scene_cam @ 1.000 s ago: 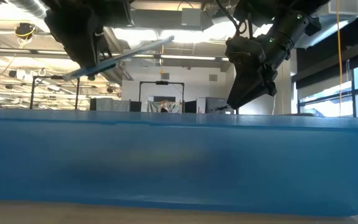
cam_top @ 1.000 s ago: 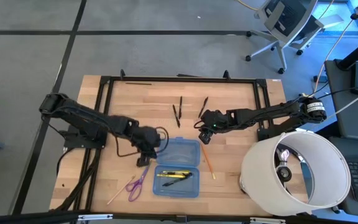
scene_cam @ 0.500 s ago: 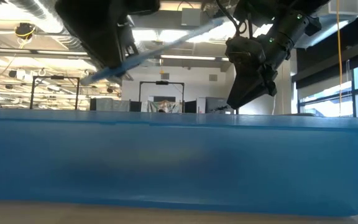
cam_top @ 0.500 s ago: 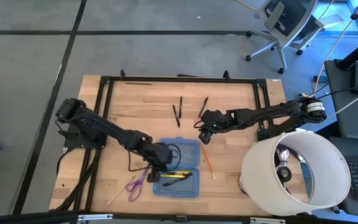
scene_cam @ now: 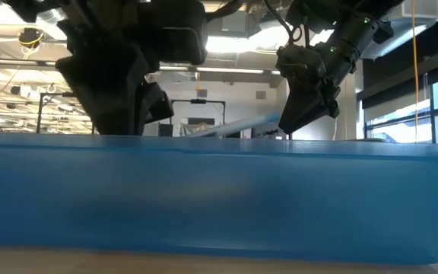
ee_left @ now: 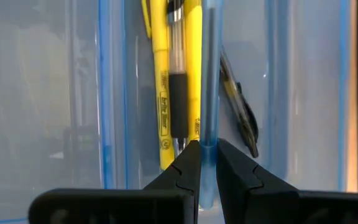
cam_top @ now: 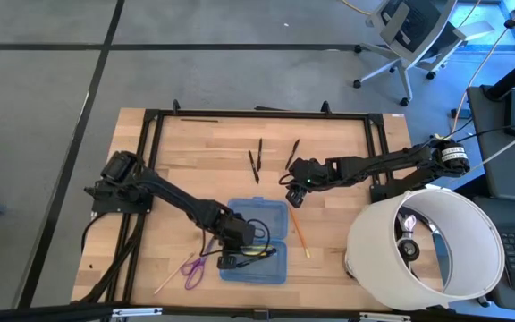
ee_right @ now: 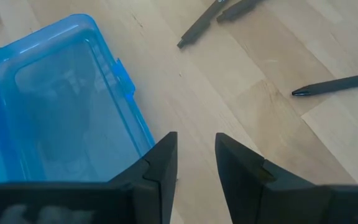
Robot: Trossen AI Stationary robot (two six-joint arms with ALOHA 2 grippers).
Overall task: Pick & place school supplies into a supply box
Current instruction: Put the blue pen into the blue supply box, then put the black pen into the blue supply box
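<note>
The supply box [cam_top: 256, 240] lies open near the table's front, a flat blue case with two halves. Its near half holds yellow highlighters [ee_left: 166, 74] and a black pen [ee_left: 241, 106]. My left gripper [cam_top: 231, 255] is over that half, shut on a blue pen [ee_left: 208, 87]. In the low view the pen [scene_cam: 234, 125] shows just above the box's wall. My right gripper [cam_top: 295, 192] hangs open and empty above the table, right of the box's far half [ee_right: 61, 106]. Purple-handled scissors [cam_top: 195, 266] and a pale stick [cam_top: 170, 279] lie left of the box. My left gripper pinches the blue pen's shaft [ee_left: 208, 152] between its two fingertips, close to one end; a short stub sticks out behind the fingers. The fingers slant down from above. The pen runs alongside the yellow highlighters, nearly level; whether it touches the box's floor I cannot tell.
An orange pencil [cam_top: 299, 233] lies right of the box. Three black pens [cam_top: 256, 164] [cam_top: 291, 154] lie on the wood toward the far edge. A large white drum [cam_top: 423, 255] stands at the near right corner. A black frame [cam_top: 257, 114] borders the table.
My left gripper has gone down and toward the table's near edge, a little to the right, from beside the box's left side to over its near half. The blue pen has come along, sinking from a high slant to nearly level at the box's rim.
</note>
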